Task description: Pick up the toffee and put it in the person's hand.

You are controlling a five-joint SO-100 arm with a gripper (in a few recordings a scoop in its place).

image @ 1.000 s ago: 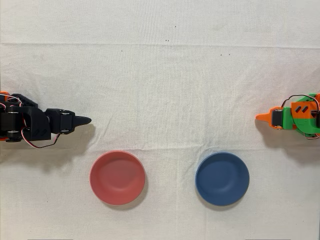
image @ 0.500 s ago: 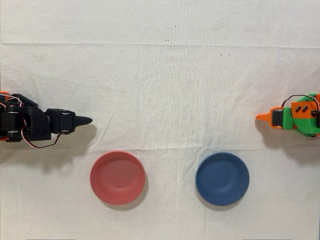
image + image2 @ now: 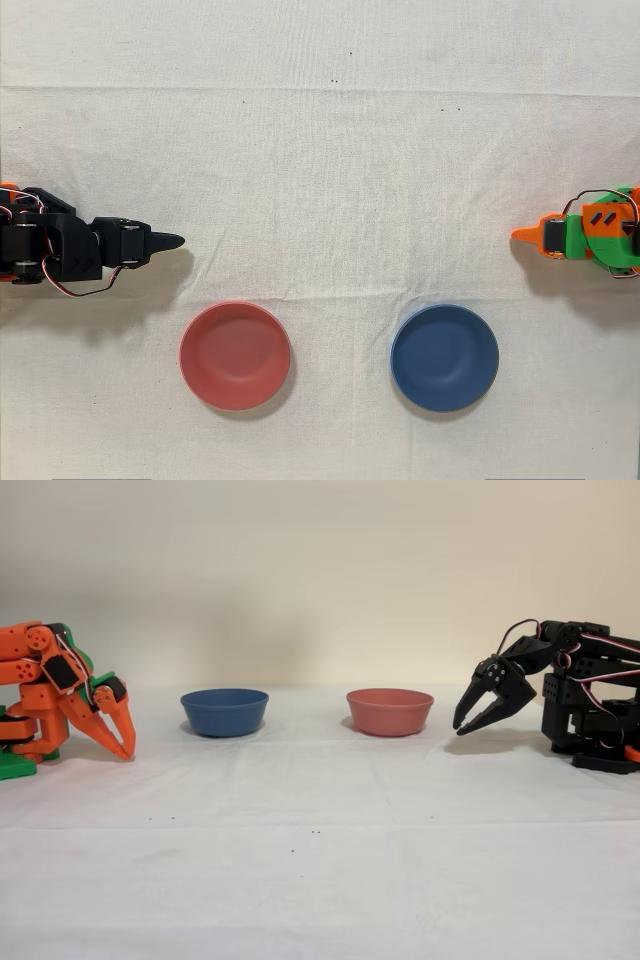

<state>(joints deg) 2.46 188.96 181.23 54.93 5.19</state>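
My black two-finger gripper [image 3: 468, 718] hangs folded back near my own base, tips pointing down and slightly toward the table's middle, just above the white cloth-covered table [image 3: 330, 180]. In the fixed view a narrow gap shows between the fingers, so I read them as slightly parted and holding nothing. From above, the gripper [image 3: 172, 241] narrows to a single dark point, which tells little about the gap.

I see no toffee anywhere on the cloth, nor inside either bowl as far as the overhead view lets me look. No person's hand has reached in either. So I judge the task has not begun: with nothing to pick and nowhere to deliver, a tucked resting pose keeps me out of the way.

The shallow round red bowl [image 3: 235, 355] sits just ahead of my gripper and off to one side, near but not touching. The matching round blue bowl [image 3: 444, 357] lies further along, nearer the idle orange arm [image 3: 585, 235] at the opposite edge. Both bowls look empty.

My next move, I think, depends on the sweet appearing; its small foil body will likely need a careful, narrow pinch.
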